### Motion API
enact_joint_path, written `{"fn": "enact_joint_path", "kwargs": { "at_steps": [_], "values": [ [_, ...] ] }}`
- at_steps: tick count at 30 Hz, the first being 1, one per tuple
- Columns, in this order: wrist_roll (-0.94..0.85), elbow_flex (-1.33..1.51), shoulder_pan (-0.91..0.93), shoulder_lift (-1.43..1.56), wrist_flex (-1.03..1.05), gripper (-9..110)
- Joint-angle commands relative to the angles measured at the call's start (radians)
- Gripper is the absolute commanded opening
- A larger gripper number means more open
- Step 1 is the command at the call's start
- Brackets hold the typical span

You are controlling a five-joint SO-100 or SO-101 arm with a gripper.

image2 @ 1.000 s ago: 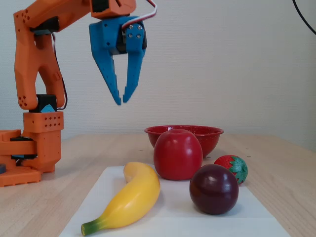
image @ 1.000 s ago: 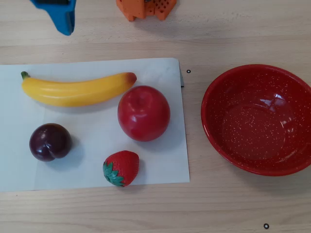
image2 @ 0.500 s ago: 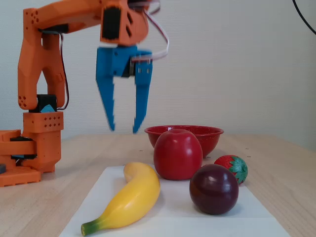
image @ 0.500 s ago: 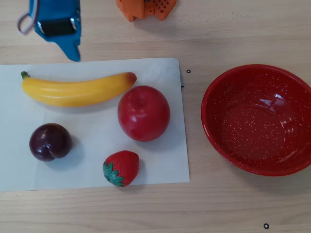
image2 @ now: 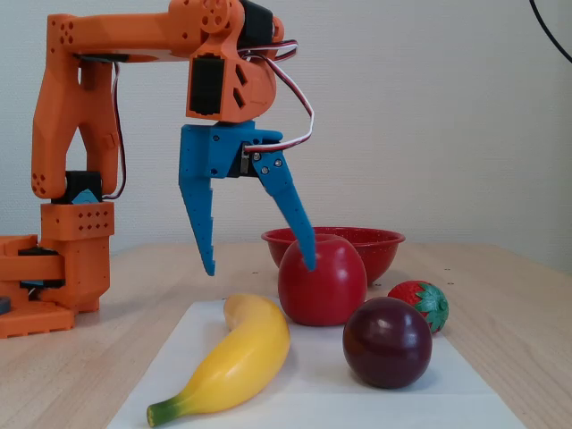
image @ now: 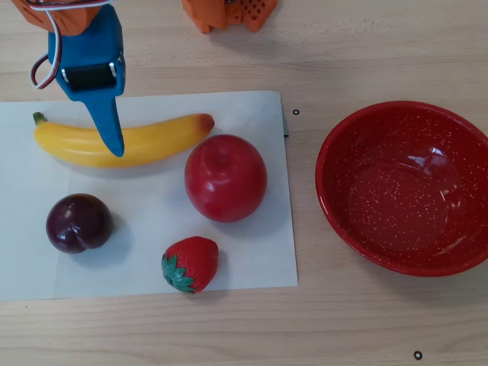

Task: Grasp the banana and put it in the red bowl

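The yellow banana (image: 152, 141) lies on a white sheet, green stem to the left in the overhead view; in the fixed view the banana (image2: 241, 357) lies in front with its stem toward the camera. My blue gripper (image2: 259, 266) is open and empty, hanging a little above the banana with its jaws spread wide. In the overhead view the gripper (image: 103, 122) sits over the banana's left half, and one finger (image: 113, 130) crosses it. The red speckled bowl (image: 404, 252) stands empty at the right; in the fixed view the bowl (image2: 375, 243) is at the back, behind the apple.
On the white sheet (image: 252, 252) lie a red apple (image: 226, 178) just right of the banana's orange end, a dark plum (image: 78, 223) and a strawberry (image: 192, 264). The orange arm base (image2: 54, 268) stands at the left in the fixed view.
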Motion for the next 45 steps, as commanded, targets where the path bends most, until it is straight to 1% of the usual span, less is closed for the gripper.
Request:
{"fn": "enact_joint_path", "kwargs": {
  "at_steps": [1, 5, 8, 14, 15, 20, 25, 38, 42, 45],
  "values": [
    [-0.009, -0.048, -0.029, 0.031, -0.009, 55],
    [-0.012, -0.043, -0.041, 0.005, 0.002, 64],
    [-0.005, -0.034, -0.051, -0.009, -0.005, 68],
    [0.023, -0.002, -0.063, -0.035, -0.058, 70],
    [0.021, 0.009, -0.064, -0.041, -0.078, 73],
    [0.035, 0.041, -0.071, -0.077, -0.155, 75],
    [0.044, 0.071, -0.071, -0.114, -0.230, 74],
    [0.029, 0.077, -0.058, -0.216, -0.316, 73],
    [0.014, 0.054, -0.057, -0.233, -0.314, 68],
    [-0.005, 0.032, -0.054, -0.241, -0.296, 58]
  ]
}}
